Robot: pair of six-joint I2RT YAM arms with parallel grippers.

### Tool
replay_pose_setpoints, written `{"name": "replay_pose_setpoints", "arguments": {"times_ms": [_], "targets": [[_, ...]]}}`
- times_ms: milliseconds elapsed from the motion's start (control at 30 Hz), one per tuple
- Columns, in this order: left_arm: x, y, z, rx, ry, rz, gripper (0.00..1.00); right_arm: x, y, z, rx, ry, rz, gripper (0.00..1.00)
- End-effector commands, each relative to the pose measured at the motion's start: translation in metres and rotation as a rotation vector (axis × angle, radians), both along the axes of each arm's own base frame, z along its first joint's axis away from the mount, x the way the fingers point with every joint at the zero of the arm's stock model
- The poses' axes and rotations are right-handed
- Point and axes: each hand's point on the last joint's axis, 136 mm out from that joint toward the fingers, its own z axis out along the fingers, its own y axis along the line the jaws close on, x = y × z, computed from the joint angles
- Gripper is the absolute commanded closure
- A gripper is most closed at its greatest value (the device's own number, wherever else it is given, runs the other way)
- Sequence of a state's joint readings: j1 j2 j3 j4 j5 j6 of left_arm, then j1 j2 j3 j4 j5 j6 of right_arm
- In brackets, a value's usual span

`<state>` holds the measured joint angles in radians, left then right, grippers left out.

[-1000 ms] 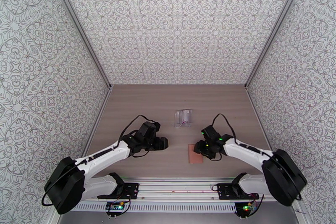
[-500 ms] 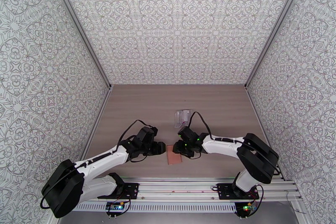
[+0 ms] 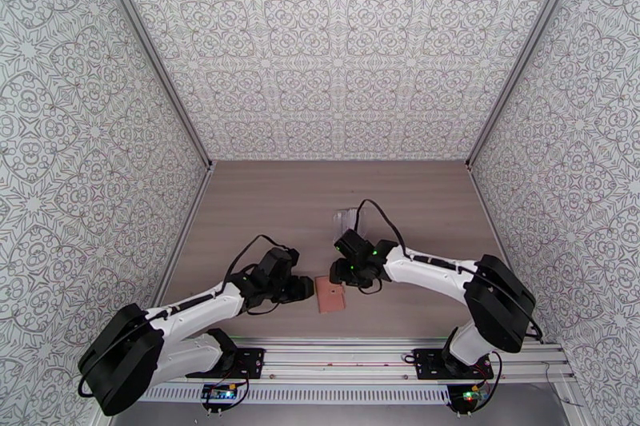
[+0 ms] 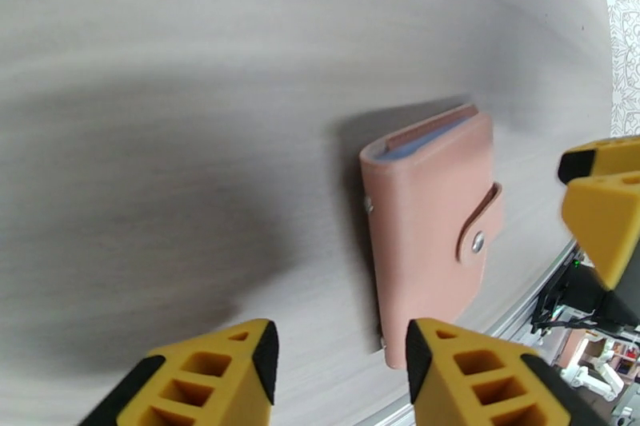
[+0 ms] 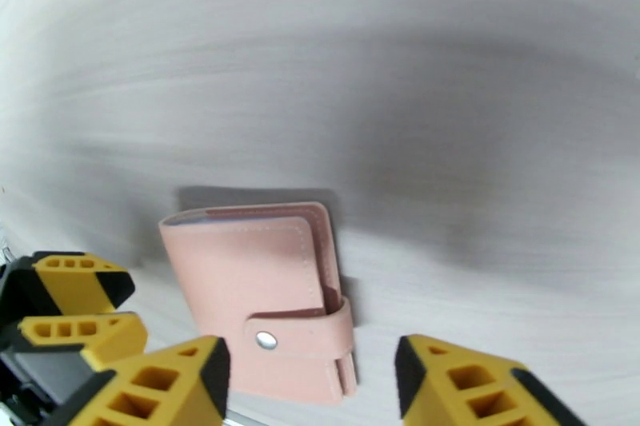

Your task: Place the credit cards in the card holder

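The card holder (image 3: pixel 330 293) is a pinkish-brown wallet lying flat and snapped shut on the table near the front edge. My left gripper (image 3: pixel 309 289) sits just left of it, its yellow fingers (image 4: pixel 224 376) apart with nothing between them; the card holder (image 4: pixel 428 236) lies ahead and right of them. My right gripper (image 3: pixel 341 275) hovers at the holder's far right corner, open. In the right wrist view the snap end of the card holder (image 5: pixel 248 276) lies between my spread fingers (image 5: pixel 472 388) without touching them. The credit cards are out of view.
A crinkly clear plastic pouch (image 3: pixel 346 219) lies behind the right gripper, partly crossed by its cable. The metal rail (image 3: pixel 360 356) runs along the table's front edge, close to the holder. Patterned walls close in the left, right and back.
The right arm swung left, and the card holder went with it from right of centre to the middle. The left gripper drew slightly nearer the front and its jaws narrowed.
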<state>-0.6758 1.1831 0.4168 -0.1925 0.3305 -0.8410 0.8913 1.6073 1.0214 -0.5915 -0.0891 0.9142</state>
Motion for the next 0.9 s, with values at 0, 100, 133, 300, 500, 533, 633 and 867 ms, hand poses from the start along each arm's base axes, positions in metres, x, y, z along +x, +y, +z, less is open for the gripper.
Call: {"name": "replay_pose_setpoints", "arguments": {"times_ms": [0,100,133,300,500,533,633,867], "targets": [[-0.001,-0.012,0.005,-0.066,0.0,-0.004,0.53,-0.004,0.002,0.004,-0.031,-0.001,0.059,0.51],[0.0,-0.017,0.003,-0.081,0.007,-0.009,0.56,-0.005,0.011,0.003,-0.029,0.009,0.087,0.57],[0.0,-0.018,0.002,-0.087,0.01,-0.012,0.57,-0.006,0.013,0.002,-0.028,0.009,0.093,0.58],[0.001,-0.024,-0.004,-0.093,0.021,-0.016,0.59,-0.008,0.018,-0.004,-0.032,0.023,0.107,0.59],[0.005,-0.026,-0.007,-0.08,0.023,-0.018,0.61,-0.005,0.017,-0.001,-0.041,0.005,0.119,0.59],[0.006,-0.026,-0.007,-0.075,0.023,-0.017,0.61,-0.004,0.018,0.001,-0.041,-0.002,0.12,0.59],[0.007,-0.027,-0.011,-0.066,0.032,-0.018,0.62,-0.001,0.021,0.004,-0.034,-0.013,0.12,0.58],[0.008,-0.022,-0.012,-0.056,0.019,0.001,0.63,-0.002,0.021,0.007,-0.024,-0.014,0.12,0.58]]}}
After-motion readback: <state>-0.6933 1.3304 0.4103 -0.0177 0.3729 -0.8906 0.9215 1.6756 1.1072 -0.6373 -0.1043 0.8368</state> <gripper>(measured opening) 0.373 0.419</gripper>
